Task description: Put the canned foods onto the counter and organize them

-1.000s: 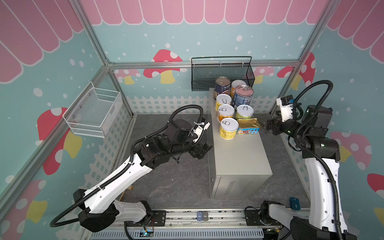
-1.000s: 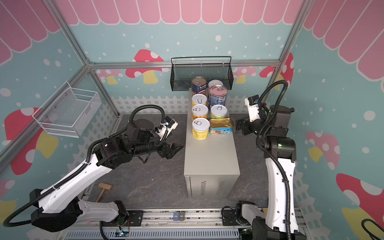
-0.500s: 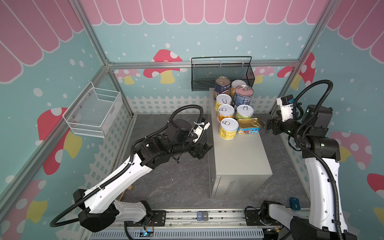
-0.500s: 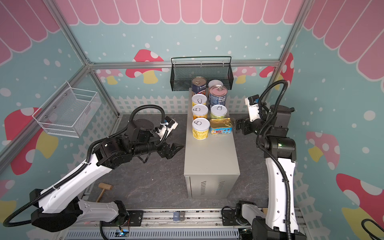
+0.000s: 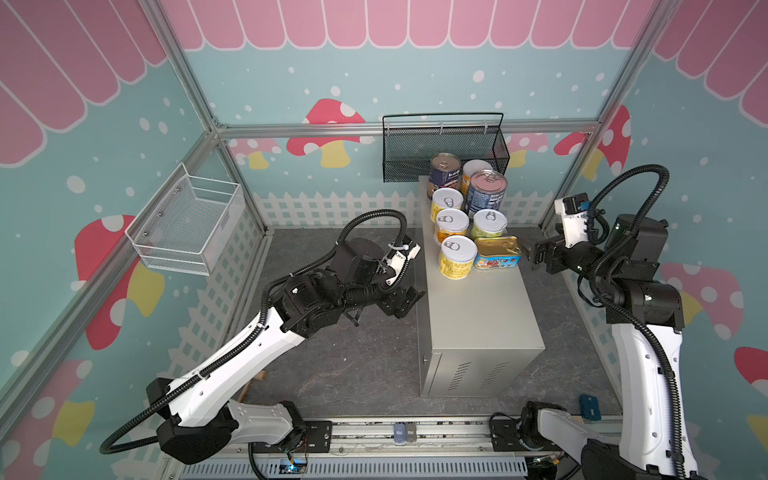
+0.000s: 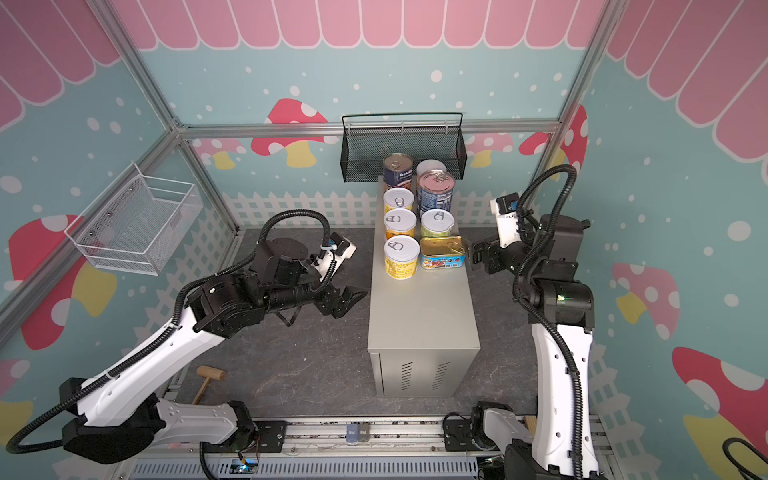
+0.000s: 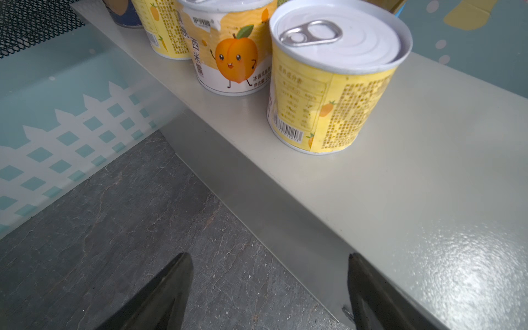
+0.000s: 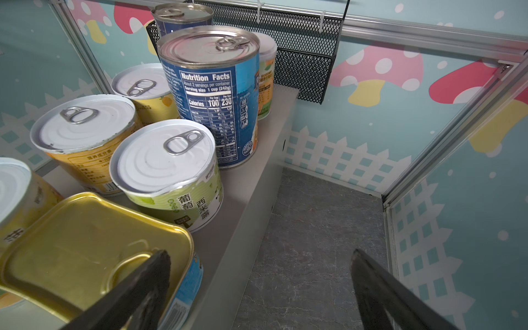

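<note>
Canned foods (image 5: 457,257), eight in all, stand upright and close together in two rows on the far half of the worktop (image 5: 478,316).

- **Row on the worktop's left-arm side, far to near:** one dark-blue can (image 5: 444,172), then three yellow cans (image 5: 451,226) with white pull-tab lids.
- **Row on its right-arm side, far to near:** a white-lidded can (image 5: 476,172), a second dark-blue can with a nutrition panel, a green-labelled can (image 5: 490,224), and the flat gold tin (image 5: 497,252), which lies nearest the worktop's middle.

The right hand (image 5: 534,255) hovers at the worktop's right-arm edge, level with the gold tin. Its jaws are spread wide and grasp nothing. In the right wrist view one finger (image 8: 137,285) overlaps the tin's lid, though contact cannot be told, and the other finger is out past the worktop's edge, over the floor (image 5: 353,353).

The left hand (image 6: 347,300) is just beside the worktop's left-arm wall, a little nearer than the nearest yellow can. Its jaws are parted and it holds nothing.

A black mesh basket (image 5: 444,145) hangs on the back wall just above the worktop's far end. A white wire basket (image 5: 187,224) hangs on the side wall, well apart from the worktop on its left-arm side. In a top view a wooden mallet (image 6: 208,376) lies on the floor, off the worktop's near left-arm corner.
</note>
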Motion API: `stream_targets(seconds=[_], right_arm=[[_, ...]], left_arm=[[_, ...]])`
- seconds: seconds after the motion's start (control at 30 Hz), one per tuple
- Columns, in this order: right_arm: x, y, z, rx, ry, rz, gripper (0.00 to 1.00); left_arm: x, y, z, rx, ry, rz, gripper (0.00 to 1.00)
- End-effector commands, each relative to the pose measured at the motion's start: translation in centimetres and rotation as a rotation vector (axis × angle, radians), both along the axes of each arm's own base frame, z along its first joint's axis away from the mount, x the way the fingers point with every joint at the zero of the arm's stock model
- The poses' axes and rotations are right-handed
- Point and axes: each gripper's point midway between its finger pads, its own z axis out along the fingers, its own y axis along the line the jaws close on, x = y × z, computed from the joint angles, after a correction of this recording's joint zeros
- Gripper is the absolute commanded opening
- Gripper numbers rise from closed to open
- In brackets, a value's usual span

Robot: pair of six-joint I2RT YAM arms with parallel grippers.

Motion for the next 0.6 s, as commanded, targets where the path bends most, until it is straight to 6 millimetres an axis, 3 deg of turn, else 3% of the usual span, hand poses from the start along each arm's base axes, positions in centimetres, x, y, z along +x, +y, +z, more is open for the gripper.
stream_targets(seconds=[0.0, 0.57], right_arm=[[-0.47, 0.07, -1.73, -0.032, 0.047, 0.004, 0.99], [-0.75, 0.00, -1.93, -0.044, 0.048, -0.008, 0.99]], left_arm=[[0.36, 0.09, 0.85, -0.007, -0.023, 0.003, 0.85], [0.39, -0.15, 0.84, -0.008, -0.020, -0.003, 0.85]])
